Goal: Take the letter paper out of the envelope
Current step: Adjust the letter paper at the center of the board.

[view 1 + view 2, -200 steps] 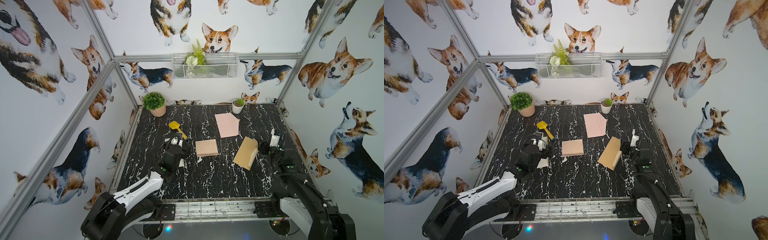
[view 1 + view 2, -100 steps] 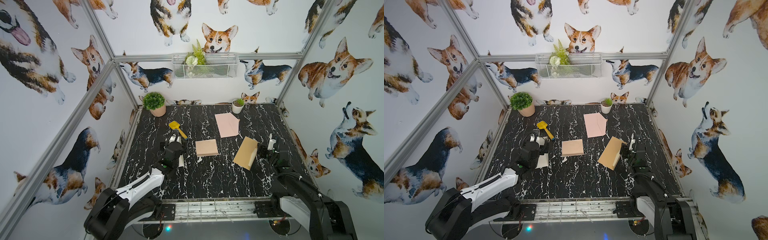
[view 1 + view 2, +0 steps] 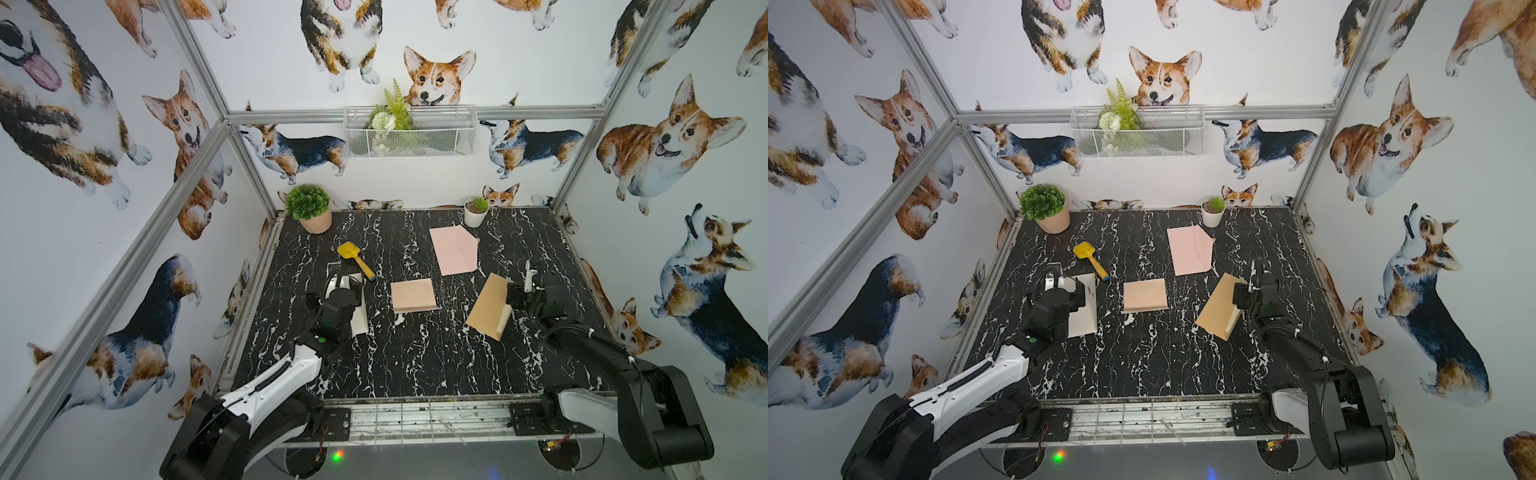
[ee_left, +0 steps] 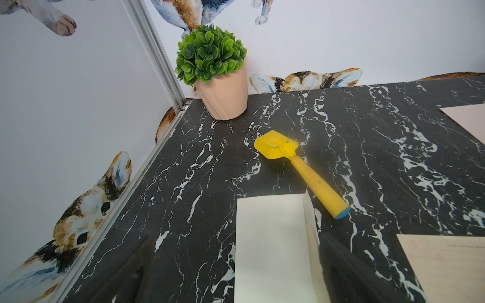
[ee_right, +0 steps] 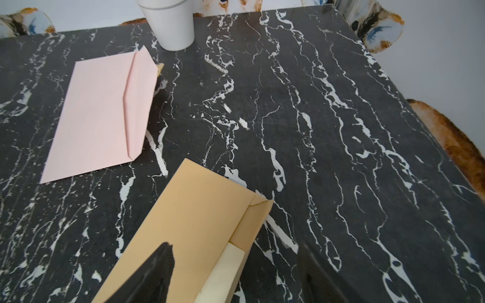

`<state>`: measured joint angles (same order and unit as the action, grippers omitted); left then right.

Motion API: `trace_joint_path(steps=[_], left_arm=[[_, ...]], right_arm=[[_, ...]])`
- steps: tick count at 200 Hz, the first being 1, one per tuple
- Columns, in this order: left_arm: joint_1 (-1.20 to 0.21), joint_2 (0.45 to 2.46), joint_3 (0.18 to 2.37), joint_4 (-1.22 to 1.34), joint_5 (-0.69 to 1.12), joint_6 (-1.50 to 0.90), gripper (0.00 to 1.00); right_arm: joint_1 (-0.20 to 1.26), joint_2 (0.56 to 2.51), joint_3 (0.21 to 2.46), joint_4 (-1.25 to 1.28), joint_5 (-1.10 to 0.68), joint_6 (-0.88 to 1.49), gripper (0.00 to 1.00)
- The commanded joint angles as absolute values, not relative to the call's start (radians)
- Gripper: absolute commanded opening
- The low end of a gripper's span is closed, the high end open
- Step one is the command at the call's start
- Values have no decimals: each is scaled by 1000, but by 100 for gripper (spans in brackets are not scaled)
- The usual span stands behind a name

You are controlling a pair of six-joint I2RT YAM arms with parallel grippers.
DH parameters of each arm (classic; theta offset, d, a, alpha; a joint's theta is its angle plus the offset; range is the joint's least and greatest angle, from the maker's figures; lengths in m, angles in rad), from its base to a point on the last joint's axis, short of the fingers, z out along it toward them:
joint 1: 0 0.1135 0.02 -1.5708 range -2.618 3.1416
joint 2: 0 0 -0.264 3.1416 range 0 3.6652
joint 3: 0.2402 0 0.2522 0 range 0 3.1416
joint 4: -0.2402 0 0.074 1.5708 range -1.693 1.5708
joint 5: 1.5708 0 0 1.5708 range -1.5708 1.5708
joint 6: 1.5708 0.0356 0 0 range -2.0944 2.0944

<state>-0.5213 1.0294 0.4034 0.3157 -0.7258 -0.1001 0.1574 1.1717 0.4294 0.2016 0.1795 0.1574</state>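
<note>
The nearer half of the black marbled table (image 3: pixel 415 365) carries three flat things in a rough row. On the robot's left a cream sheet (image 4: pixel 270 244) lies flat. The left gripper (image 4: pixel 236 240) hangs well above it with its jaws spread wide, one finger to each side of the sheet, holding nothing. In the middle a light-brown folded piece (image 3: pixel 413 294) rests well apart from both arms. On the right the tan envelope (image 5: pixel 189 215) lies slanted on the marble. The right gripper (image 5: pixel 234 245) is just over its open end, jaws parted wide and gripping nothing. One finger (image 5: pixel 157 272) is above the envelope's face, and the other is past its edge, above bare marble.

Farther back, a yellow toy shovel (image 4: pixel 301 168) lies with its handle end just beside the cream sheet's far corner. Beyond the tan envelope a pink envelope (image 5: pixel 99 112) lies flat with its flap folded down, near it but not touching. Behind that stands a white pot (image 5: pixel 170 23), and a peach pot (image 4: pixel 223 91) of green leaves fills the far left corner. A wire basket (image 3: pixel 409 141) hangs on the back wall.

The tan envelope is long and smooth, and its flap is turned up along the side toward the right arm. The letter paper (image 5: pixel 225 270) is inside — only a pale cream strip shows at the mouth, between the spread fingers.
</note>
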Motion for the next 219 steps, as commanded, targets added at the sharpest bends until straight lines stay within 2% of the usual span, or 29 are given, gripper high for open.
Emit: trace_joint_path(steps=[1,84,118,132,158,183,219], left_arm=[[-518,1043,416,324,-736,-114,100],[-518,1045,417,325,-726,-111,100],[-519,1068,435,315,-706,-101,100],[-519,1085,448,306,-706,-101,100],[-519,1092,454,301,-705,-101,100],[-518,1089,453,303,-702,-101,100],[-519,1091,454,302,-700,-100,100]], right_arm=[[160,1197,462,133,233,167,77],[160,1257,517,62,220,162,75],[178,1113,434,92,216,155,72],[218,1035,408,72,282,154,72],[271,1005,467,-135,380,186,73],[397,969,522,-262,490,187,75],[415,878,557,-326,369,352,72]])
